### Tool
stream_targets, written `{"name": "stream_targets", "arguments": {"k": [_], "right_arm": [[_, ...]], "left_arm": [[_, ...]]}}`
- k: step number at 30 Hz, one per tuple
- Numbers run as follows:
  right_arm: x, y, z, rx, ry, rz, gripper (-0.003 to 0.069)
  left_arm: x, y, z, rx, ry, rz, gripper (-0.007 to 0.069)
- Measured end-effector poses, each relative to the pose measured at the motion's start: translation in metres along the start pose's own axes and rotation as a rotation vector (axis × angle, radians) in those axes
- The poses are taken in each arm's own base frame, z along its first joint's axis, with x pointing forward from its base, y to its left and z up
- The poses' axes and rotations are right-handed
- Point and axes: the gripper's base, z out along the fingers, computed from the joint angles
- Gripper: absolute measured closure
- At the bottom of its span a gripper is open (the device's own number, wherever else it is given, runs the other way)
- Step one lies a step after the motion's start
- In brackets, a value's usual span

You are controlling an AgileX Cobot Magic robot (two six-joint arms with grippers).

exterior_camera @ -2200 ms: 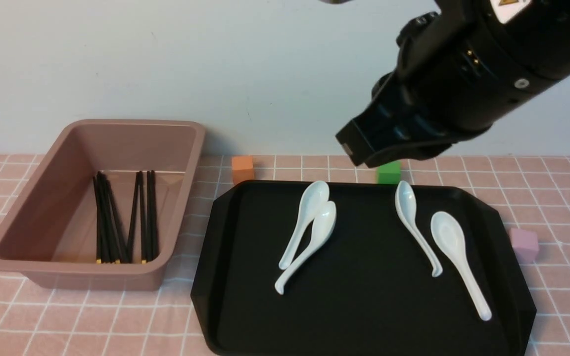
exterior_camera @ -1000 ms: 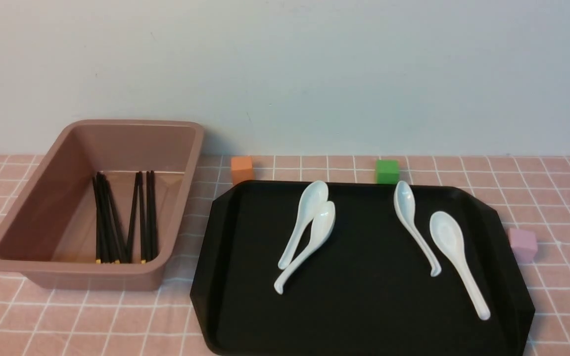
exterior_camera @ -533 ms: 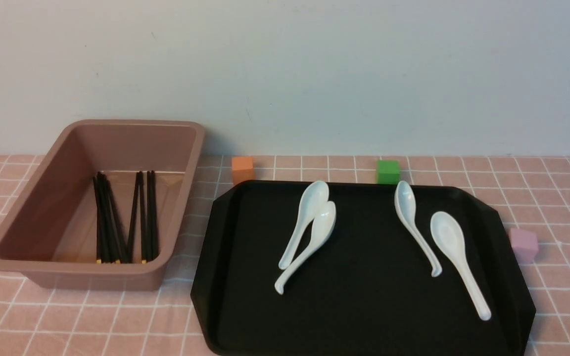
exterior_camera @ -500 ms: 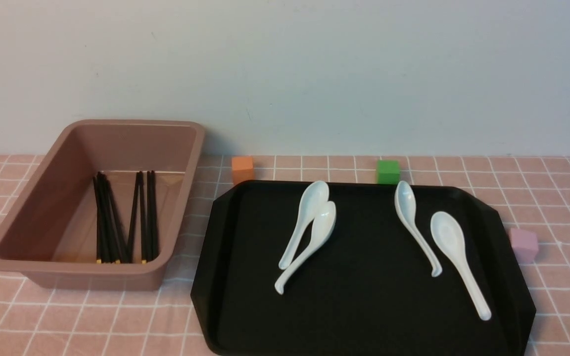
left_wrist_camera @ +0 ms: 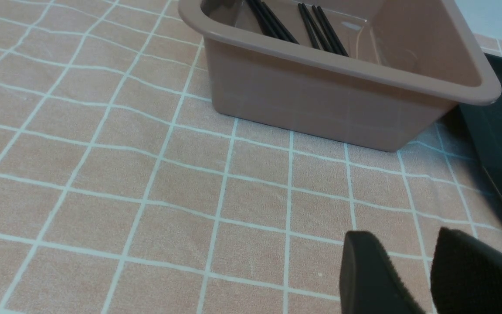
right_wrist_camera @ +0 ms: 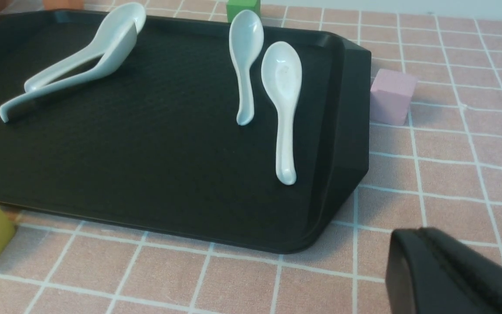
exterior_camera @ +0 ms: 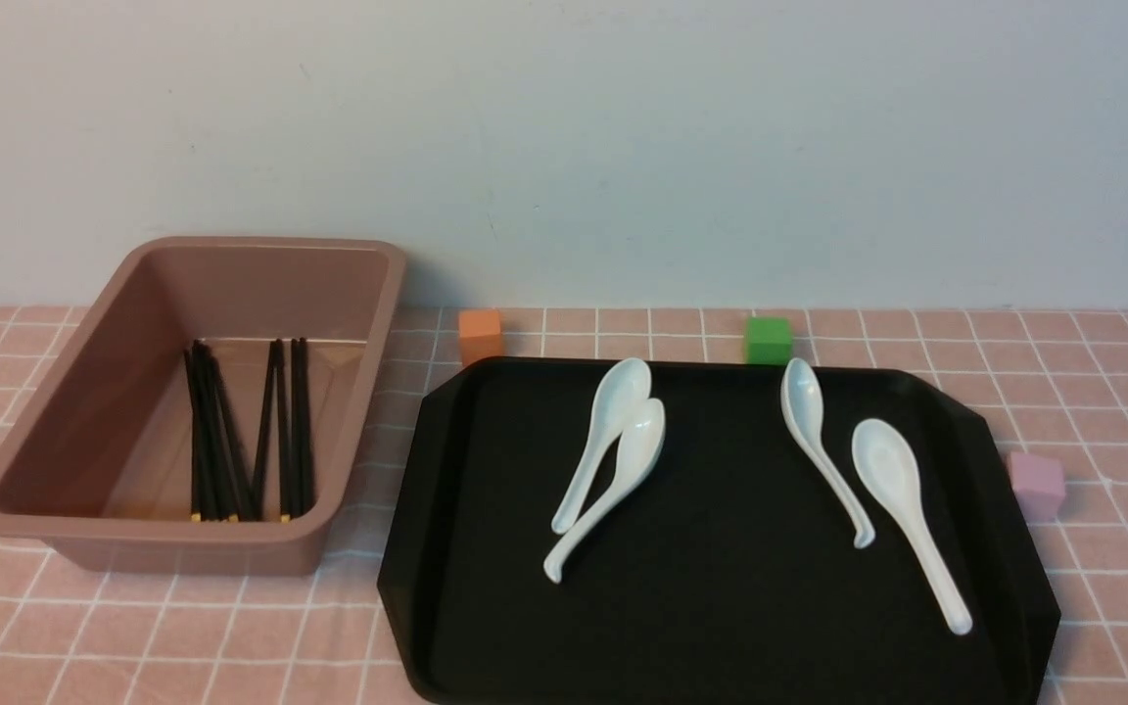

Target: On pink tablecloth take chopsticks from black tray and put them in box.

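Right hand [right_wrist_camera: 421, 237] shut, empty; left hand [left_wrist_camera: 403, 250] open, empty. Right arm was in front view earlier, now out of it; chopsticks [exterior_camera: 213, 441] unchanged, in the box [exterior_camera: 182, 553]: slim, black, gold-banded, two bunches, exact count unclear. One smooth brownish-pink plastic box, one matte black tray [exterior_camera: 750, 627], four glossy white spoons [exterior_camera: 892, 465] on it. Gridded pink tablecloth [exterior_camera: 163, 636].

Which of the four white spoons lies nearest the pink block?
The rightmost white spoon, in front view: it lies between the pink block and the others.
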Motion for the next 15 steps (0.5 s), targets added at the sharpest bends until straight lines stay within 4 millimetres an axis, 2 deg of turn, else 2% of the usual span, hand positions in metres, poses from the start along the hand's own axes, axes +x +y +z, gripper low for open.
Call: {"name": "stream_targets", "arguments": {"k": [15], "right_arm": [[-0.0001,0.0000,0.0000,0.000,-0.001,0.001,0.0648]], "left_arm": [[0.0000,0.0000,0.0000,0.000,0.000,0.000,0.0386]]}}
